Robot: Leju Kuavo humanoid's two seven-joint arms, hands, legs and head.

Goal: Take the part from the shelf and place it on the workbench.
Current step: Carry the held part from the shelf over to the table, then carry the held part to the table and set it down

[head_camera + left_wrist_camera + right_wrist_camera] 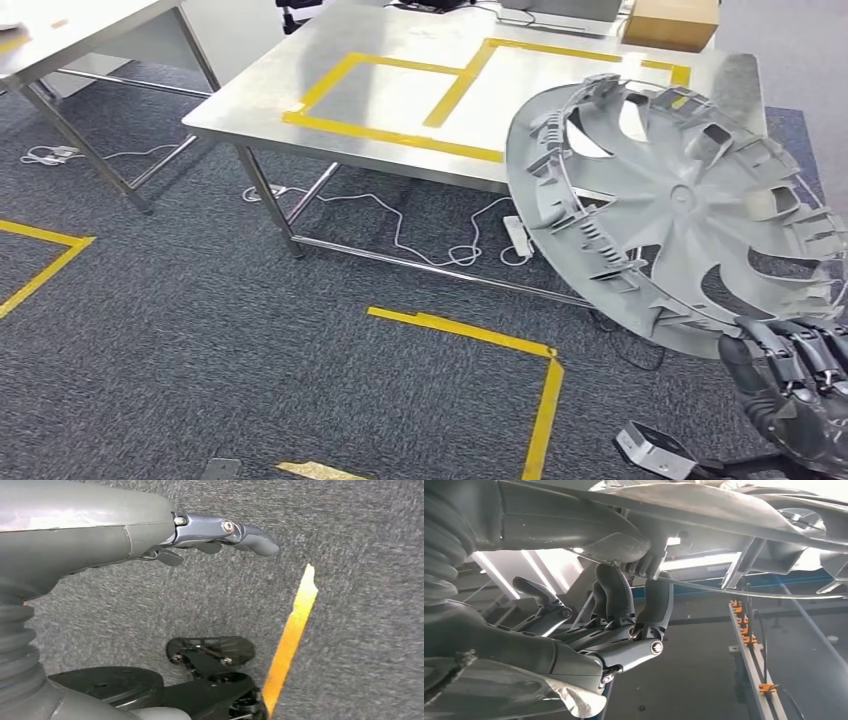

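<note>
Right robot hand (795,385) carrying the part (680,210) near the surface (400,90).
Its fingers (659,600) grip the round grey part's lower rim; the part tilts above the hand, overlapping the surface's front right corner. Left robot hand (220,532) hangs empty, fingers apart, over the carpet.

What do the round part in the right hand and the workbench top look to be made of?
Round part: likely moulded plastic, matte grey, judging by its thin ribs, clips and cut-out vanes; the right hand holds it by the rim. Workbench: looks like brushed stainless steel, with a dull sheen, soft reflections and metal tube legs; yellow tape marks its top.
</note>
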